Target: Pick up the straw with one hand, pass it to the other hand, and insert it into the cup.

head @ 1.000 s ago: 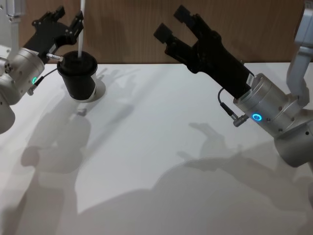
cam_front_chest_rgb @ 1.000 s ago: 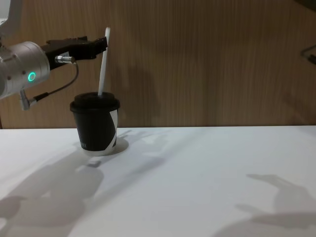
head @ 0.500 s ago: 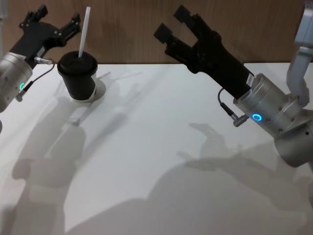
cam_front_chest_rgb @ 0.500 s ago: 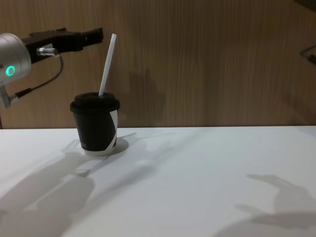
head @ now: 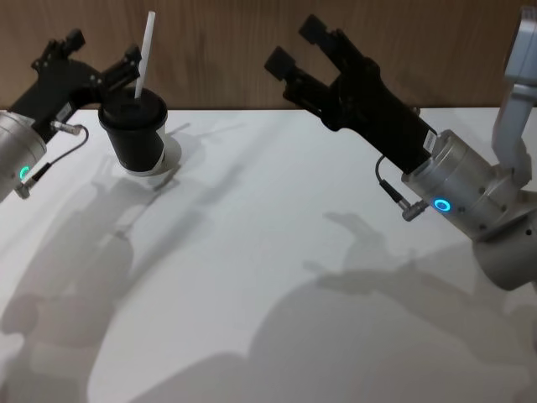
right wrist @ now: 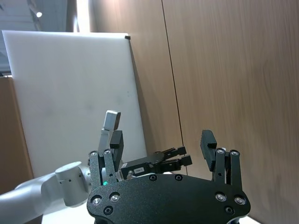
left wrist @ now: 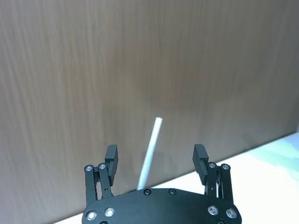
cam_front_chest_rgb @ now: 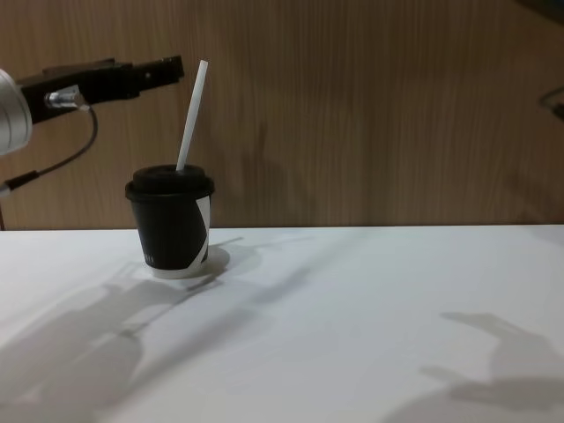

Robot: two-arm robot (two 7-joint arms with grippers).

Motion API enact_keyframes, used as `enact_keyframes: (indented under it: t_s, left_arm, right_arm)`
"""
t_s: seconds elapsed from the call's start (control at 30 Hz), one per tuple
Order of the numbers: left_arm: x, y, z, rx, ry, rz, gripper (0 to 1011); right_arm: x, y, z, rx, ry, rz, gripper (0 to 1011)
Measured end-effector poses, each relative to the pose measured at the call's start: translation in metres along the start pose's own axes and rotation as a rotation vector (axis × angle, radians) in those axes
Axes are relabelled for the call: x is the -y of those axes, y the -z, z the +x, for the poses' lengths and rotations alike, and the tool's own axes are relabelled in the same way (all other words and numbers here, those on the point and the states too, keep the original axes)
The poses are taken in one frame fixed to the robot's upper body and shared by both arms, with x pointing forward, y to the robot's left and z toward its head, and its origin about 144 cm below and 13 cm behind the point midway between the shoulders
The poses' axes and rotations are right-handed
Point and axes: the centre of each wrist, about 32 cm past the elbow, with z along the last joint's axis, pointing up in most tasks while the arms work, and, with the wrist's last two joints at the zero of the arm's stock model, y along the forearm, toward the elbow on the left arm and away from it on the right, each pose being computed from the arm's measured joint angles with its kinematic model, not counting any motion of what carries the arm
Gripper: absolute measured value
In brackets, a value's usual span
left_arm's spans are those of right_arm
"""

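Note:
The black lidded cup (head: 134,132) (cam_front_chest_rgb: 171,226) stands at the table's far left. The white straw (head: 145,52) (cam_front_chest_rgb: 191,115) sticks up out of its lid, leaning a little to the right. My left gripper (head: 104,50) (cam_front_chest_rgb: 162,68) hovers open just in front and left of the straw's top, apart from it. In the left wrist view the straw (left wrist: 149,161) rises beyond the spread fingers of that gripper (left wrist: 156,155). My right gripper (head: 294,44) (right wrist: 161,140) is held high at the table's far middle, open with nothing in it.
A wooden wall (cam_front_chest_rgb: 379,115) runs close behind the white table (head: 252,252). A white board (right wrist: 56,93) leans against it at the left. The left arm (right wrist: 65,189) shows far off in the right wrist view.
My left gripper has let go of the straw and drawn back to the left. The straw now stands alone in the cup, leaning slightly right. The right arm has hardly moved.

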Motion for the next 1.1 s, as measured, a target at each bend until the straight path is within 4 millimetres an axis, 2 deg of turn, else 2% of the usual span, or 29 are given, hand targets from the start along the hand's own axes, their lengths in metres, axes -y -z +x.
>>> enact_keyframes:
  t_s: [0.3, 0.5, 0.73, 1.1]
  left_arm:
    - [-0.012, 0.007, -0.004, -0.034, 0.078, 0.040, 1003]
    - [-0.018, 0.011, -0.008, -0.052, 0.123, 0.060, 1003]
    - [-0.022, 0.017, -0.012, -0.069, 0.165, 0.077, 1002]
    - [-0.023, 0.024, -0.019, -0.092, 0.221, 0.092, 1002]
  right_arm:
    - [0.012, 0.001, -0.003, 0.016, 0.023, -0.046, 1001]
    - [0.027, 0.001, -0.005, 0.024, 0.048, -0.093, 1001]
    - [0.041, -0.001, -0.004, 0.029, 0.068, -0.132, 1001]
    - [0.051, -0.002, -0.004, 0.033, 0.082, -0.164, 1001]
